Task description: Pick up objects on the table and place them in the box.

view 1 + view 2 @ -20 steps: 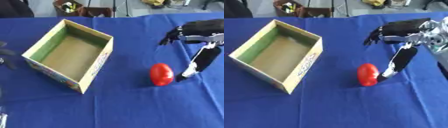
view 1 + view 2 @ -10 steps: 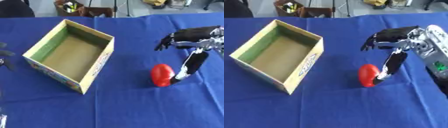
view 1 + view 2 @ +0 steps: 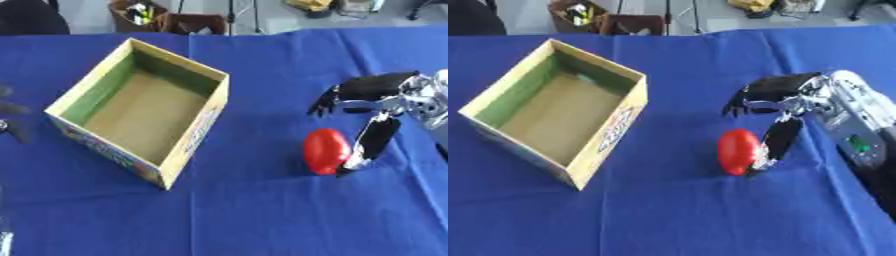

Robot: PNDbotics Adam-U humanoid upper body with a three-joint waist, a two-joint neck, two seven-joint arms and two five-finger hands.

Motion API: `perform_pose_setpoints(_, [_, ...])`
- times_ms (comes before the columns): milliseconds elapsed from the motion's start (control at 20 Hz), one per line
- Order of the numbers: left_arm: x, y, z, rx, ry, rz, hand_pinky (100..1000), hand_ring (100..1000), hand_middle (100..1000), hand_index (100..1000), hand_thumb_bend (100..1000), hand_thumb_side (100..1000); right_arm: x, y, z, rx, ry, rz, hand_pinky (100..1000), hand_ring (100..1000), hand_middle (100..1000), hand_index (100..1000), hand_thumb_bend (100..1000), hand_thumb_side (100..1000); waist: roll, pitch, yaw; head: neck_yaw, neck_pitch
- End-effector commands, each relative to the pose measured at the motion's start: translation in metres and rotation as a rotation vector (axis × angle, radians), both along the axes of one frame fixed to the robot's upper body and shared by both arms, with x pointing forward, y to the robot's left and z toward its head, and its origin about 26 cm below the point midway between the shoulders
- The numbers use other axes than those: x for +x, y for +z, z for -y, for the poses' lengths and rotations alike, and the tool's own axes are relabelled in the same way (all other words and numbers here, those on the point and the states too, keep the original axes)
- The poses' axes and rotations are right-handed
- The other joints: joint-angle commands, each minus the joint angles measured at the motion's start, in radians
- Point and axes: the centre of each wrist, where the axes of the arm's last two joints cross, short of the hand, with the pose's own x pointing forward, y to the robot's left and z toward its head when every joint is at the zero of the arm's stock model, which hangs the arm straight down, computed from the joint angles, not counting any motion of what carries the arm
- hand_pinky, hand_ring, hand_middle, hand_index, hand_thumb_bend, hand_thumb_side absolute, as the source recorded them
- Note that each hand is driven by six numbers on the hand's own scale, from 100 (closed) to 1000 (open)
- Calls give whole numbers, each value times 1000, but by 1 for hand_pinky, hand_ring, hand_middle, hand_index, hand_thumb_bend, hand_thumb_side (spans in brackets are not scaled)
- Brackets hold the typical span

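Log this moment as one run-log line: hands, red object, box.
right hand: thumb beside red object, fingers arched above, not closed | red object: on blue table | box: empty | left hand: idle at left edge

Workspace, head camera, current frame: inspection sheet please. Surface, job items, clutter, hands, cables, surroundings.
Surface: blue cloth covers the table.
Job's things: open cardboard box on the left, nothing seen inside; red object on the cloth to its right, outside the box.
Clutter: nothing seen on the cloth.
Hands: right hand at the red object, thumb down its right side, fingers curled above it, not closed on it. Left hand barely shows at the left edge.
Cables: nothing seen.
Surroundings: brown container with small items and stand legs beyond the far edge.
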Motion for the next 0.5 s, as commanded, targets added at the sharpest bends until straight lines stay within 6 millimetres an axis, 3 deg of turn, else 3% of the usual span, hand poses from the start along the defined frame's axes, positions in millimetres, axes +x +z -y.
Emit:
perform_pose_setpoints(50, [-1,7,2,9,-12,28,281,538,597,733,100,945,1,4,2,-11,-13,15,701,763,746,924,757,495,-4,-14,0,-4,-12])
perform_pose_setpoints(500, [-1,8,2,9,-13,30,282,539,597,733,100,945,5,-9,2,-25,-46,-7,691,750,724,900,739,480,-4,-10,3,-6,-15])
